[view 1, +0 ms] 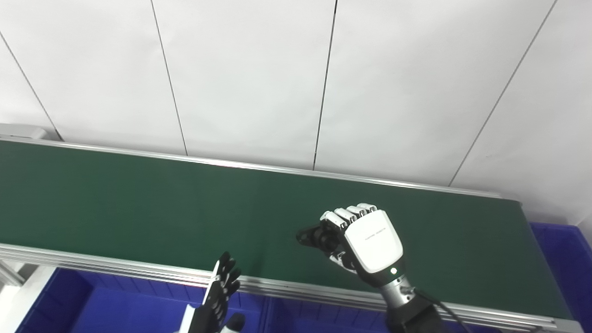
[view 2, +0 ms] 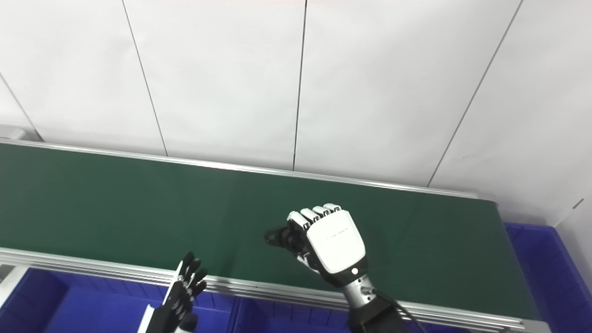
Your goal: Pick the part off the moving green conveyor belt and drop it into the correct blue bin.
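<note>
Left eye view is showing the right hand (view 1: 365, 243) curling its fingers (view 1: 344, 215) around a black part (view 1: 309, 236) over the green belt (view 1: 138, 208); the fingers are clamping on it, with a flanged end of the part sticking out to the hand's left. Whether the part is clear of the belt or just touching it I cannot tell. The left hand (view 1: 222, 286) is waiting at the belt's near rail, fingers apart and holding nothing, above the blue bins (view 1: 106, 300) in front. Another blue bin (view 2: 536, 259) is sitting past the belt's right end.

The step in hand looks like securing the grasp and lifting. To do it well, the hand should be keeping its squeeze firm, since the part is held near one end and could pivot out. A straight rise before any sideways travel would be avoiding drag on the moving belt, and the carry should be clearing the rail before release.
</note>
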